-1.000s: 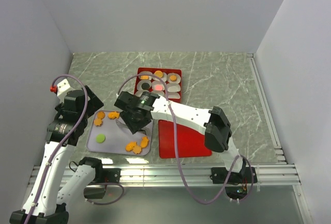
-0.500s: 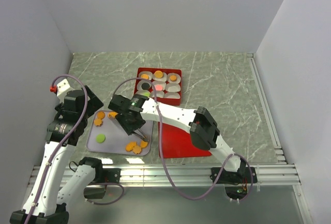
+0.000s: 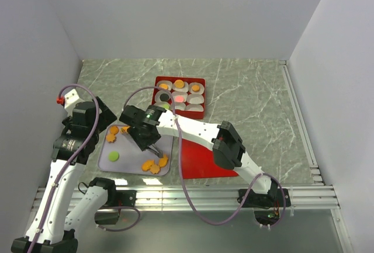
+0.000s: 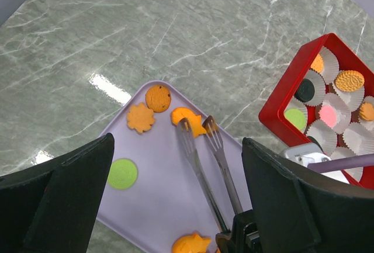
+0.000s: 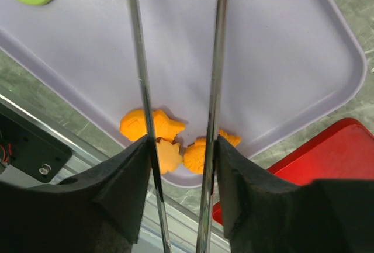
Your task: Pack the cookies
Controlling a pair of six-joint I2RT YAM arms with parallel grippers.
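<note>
The right arm reaches leftward across the desk (image 3: pixel 251 89), elbow above a flat red lid (image 3: pixel 196 162), wrist tipped down over the lavender tray (image 4: pixel 158 200). The right gripper (image 5: pixel 180 148) is partly closed around metal tongs (image 4: pixel 222 165). The tong tips flank an orange cookie (image 4: pixel 193 115) near the tray's far edge, though contact is hard to judge. The left arm stands folded, and the left gripper (image 4: pixel 177 142) is spread wide and empty above the tray. Other cookies (image 4: pixel 123 173) lie on the tray, and more sit in paper cups (image 4: pixel 333 98) in the red box (image 4: pixel 279 108).
</note>
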